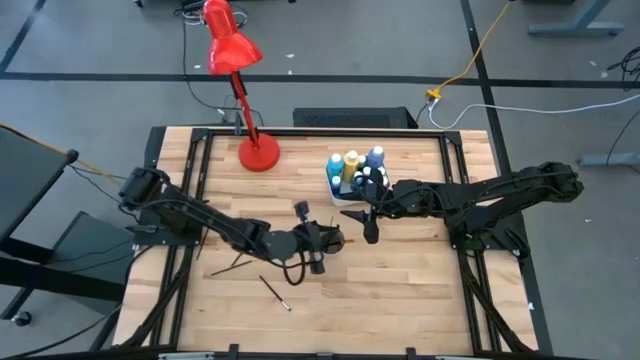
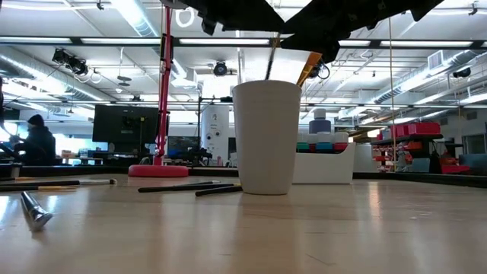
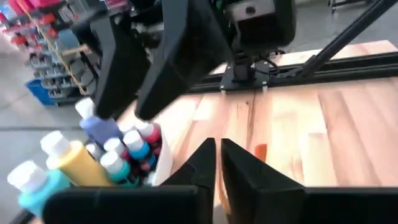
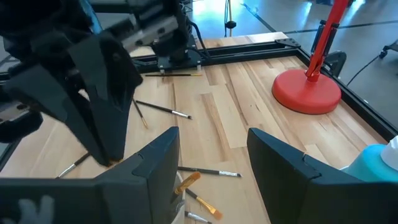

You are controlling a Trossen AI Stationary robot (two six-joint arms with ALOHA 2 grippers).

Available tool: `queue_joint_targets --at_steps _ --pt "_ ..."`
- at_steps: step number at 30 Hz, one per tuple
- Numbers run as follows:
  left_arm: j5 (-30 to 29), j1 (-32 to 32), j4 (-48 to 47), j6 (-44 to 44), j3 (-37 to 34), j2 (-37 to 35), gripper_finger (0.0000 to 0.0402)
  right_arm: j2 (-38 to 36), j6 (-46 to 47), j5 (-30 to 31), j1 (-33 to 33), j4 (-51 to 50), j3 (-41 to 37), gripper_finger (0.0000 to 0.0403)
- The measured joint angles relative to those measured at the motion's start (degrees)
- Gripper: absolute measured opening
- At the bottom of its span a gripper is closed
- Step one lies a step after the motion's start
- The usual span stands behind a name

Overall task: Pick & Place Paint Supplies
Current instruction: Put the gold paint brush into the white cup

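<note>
High view showed the pale wooden slatted table (image 1: 400,290) with both dark arms reaching toward its middle. The left gripper (image 1: 328,240) hung over the tall white cup (image 2: 266,137), which in the low view stood upright on the wood with brush handles (image 2: 272,61) rising from its mouth. In the left wrist view its two black fingers (image 3: 199,168) stood almost together, only a thin slit between them, and whether they pinched anything could not be told. The right gripper (image 1: 366,222) hovered just beside the left one, between the cup and the white tray (image 1: 345,195) of paint bottles. Its fingers (image 4: 155,162) were spread wide in the right wrist view, holding nothing.

The tray sat near the table's far edge, packed with small bottles: a yellow bottle (image 3: 74,163), a teal bottle (image 3: 34,186), a purple-blue bottle (image 3: 99,127) and several shorter white-capped ones (image 3: 134,146). Thin dark-handled brushes (image 1: 275,292) lay loose on the wood near the left arm. The red desk lamp (image 1: 240,90) stood on its round base at the far side, well apart from the grippers.
</note>
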Motion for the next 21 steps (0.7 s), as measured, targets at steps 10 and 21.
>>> queue_joint_targets --at_steps 10,21 --pt "-4.97 -0.30 -8.56 -6.55 0.00 -0.03 0.0080 0.00 -0.01 0.00 -0.01 0.01 0.00 0.0194" --pt "-9.78 -7.19 -38.44 -20.93 7.76 -12.74 0.0064 0.00 0.24 0.00 0.01 -0.50 0.00 0.0194"
